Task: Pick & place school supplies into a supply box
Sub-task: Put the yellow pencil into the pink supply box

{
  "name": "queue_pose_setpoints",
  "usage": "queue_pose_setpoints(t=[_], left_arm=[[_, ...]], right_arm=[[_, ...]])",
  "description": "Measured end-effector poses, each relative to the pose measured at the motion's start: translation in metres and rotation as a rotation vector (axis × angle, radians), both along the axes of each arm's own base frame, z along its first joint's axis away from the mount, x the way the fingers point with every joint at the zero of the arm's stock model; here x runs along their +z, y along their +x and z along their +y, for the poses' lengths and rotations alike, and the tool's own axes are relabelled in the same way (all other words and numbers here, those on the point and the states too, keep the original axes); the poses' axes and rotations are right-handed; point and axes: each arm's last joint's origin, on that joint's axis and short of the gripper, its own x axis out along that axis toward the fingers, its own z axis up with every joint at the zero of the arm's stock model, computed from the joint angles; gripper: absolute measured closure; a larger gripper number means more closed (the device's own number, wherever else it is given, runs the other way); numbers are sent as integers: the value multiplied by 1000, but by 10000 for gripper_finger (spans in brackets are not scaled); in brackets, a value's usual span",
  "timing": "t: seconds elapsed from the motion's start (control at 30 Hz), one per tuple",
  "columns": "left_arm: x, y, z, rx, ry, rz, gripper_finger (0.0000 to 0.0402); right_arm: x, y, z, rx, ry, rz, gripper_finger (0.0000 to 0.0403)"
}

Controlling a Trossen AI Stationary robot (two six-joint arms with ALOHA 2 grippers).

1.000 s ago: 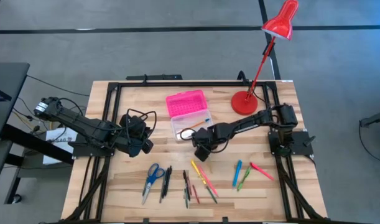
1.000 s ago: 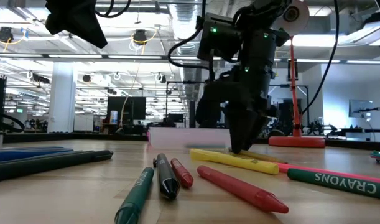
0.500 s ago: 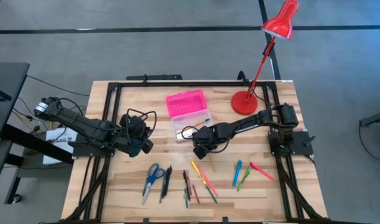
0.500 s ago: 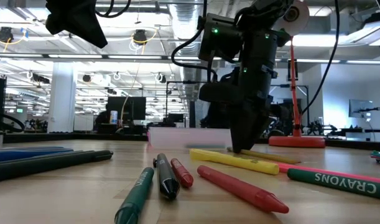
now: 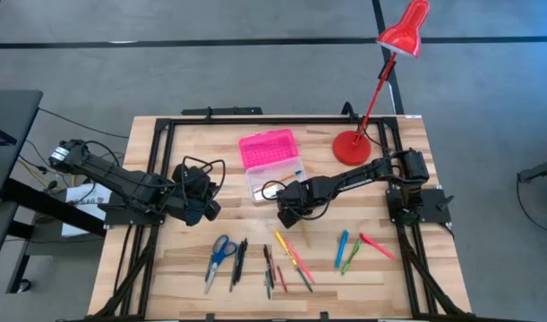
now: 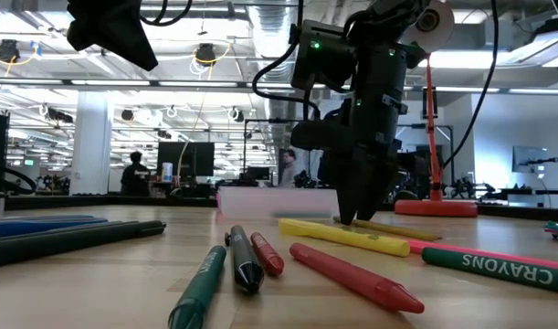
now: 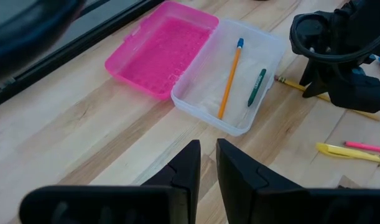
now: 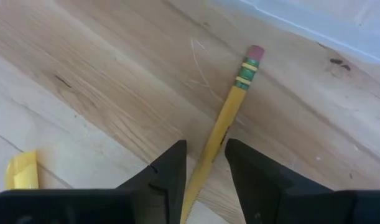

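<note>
The supply box lies open at the table's middle, its pink lid [image 5: 267,148] flat behind the clear base [image 5: 275,177]. The base [image 7: 236,109] holds an orange pencil [image 7: 230,78] and a green crayon [image 7: 257,87]. A yellow pencil [image 8: 230,112] lies flat on the wood just in front of the box. My right gripper [image 8: 206,149] points down over it, open, one finger on each side of the shaft [image 6: 347,219]. My left gripper [image 7: 208,149] waits raised at the table's left [image 5: 201,201], a narrow gap between its fingers and nothing in it. My right gripper comes at the yellow pencil from above, with its fingers [image 8: 171,162] across the shaft [image 8: 209,146] some way down from the eraser end. I cannot tell whether the fingers touch the shaft. The pencil lies flat on the table.
More supplies lie along the near side: blue scissors [image 5: 221,250], black pens [image 5: 239,259], a cluster of crayons and markers [image 5: 286,259], and blue, green and pink ones [image 5: 354,249]. A yellow highlighter [image 6: 347,236] lies close to the right gripper. A red desk lamp [image 5: 352,148] stands at the far right.
My right gripper has rolled about its own downward-pointing line above the yellow pencil and has stayed in the same place. The pencil has shifted and turned a little.
</note>
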Motion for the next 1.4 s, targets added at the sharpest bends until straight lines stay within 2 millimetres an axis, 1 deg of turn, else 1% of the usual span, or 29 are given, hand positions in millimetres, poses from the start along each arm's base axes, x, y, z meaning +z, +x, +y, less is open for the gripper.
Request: queue_pose_setpoints(t=[0.07, 0.23, 0.37, 0.47, 0.7, 0.9, 1.07, 1.23, 1.4], left_arm=[[0, 0, 0, 0, 0, 0, 356], [0, 0, 0, 0, 0, 0, 356], [0, 0, 0, 3, 5, -2, 356], [0, 0, 0, 3, 5, -2, 356], [0, 0, 0, -9, -15, 7, 356], [0, 0, 0, -10, -17, 7, 356], [0, 0, 0, -9, -17, 7, 356], [0, 0, 0, -9, -17, 7, 356], [-1, 0, -1, -16, -29, 12, 356]], right_arm=[[0, 0, 0, -32, 5, -1, 283], [0, 0, -2, -216, 34, -4, 270], [0, 0, -2, -292, 57, -1, 260], [0, 0, -2, -382, 69, 1, 259], [0, -2, 5, -533, 31, -14, 265], [-1, -5, 12, -764, 45, -4, 264], [-1, -7, 17, -899, 58, -6, 270], [-1, -9, 21, -1184, 99, 4, 279], [-1, -9, 18, -1260, 136, 29, 290]])
